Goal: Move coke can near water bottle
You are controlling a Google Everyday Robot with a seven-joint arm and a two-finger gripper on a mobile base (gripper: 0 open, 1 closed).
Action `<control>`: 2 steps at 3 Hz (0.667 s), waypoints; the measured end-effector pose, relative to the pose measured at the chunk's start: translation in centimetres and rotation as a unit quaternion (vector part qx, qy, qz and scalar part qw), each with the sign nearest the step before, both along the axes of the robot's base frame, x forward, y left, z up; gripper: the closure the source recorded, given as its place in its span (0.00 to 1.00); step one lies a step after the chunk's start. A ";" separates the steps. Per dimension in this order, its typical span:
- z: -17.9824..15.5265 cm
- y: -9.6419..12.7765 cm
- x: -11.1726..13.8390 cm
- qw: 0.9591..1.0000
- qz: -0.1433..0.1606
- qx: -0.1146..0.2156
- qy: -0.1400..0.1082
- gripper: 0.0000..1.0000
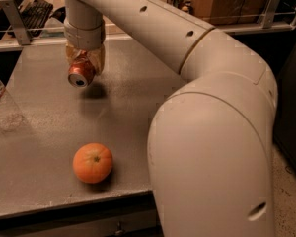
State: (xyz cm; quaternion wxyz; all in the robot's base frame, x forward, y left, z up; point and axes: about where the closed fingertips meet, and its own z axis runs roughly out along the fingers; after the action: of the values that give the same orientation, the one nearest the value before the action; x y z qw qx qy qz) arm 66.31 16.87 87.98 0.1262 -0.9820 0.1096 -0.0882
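The coke can (81,73) is a small red can with a silver end facing me. My gripper (85,62) is shut on it and holds it tilted a little above the grey table (49,127), with its shadow on the surface below. The water bottle (1,107) is clear plastic with a red-and-blue label band. It sits at the table's left edge, only partly in view. The can hangs to the right of the bottle and farther back, with a clear gap between them.
An orange (92,162) lies near the table's front edge, below the can. My large white arm (212,132) fills the right half of the view. A rail (34,31) runs along the table's back, with a keyboard (32,11) behind it.
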 end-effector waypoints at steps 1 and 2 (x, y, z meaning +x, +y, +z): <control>-0.9 3.0 0.0 1.000 0.019 0.007 -0.002 1.00; -2.2 4.8 0.0 0.999 0.028 0.015 0.002 1.00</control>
State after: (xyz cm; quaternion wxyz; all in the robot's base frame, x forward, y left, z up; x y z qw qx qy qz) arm 66.33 21.65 85.75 0.1429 -0.9829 0.0835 -0.0806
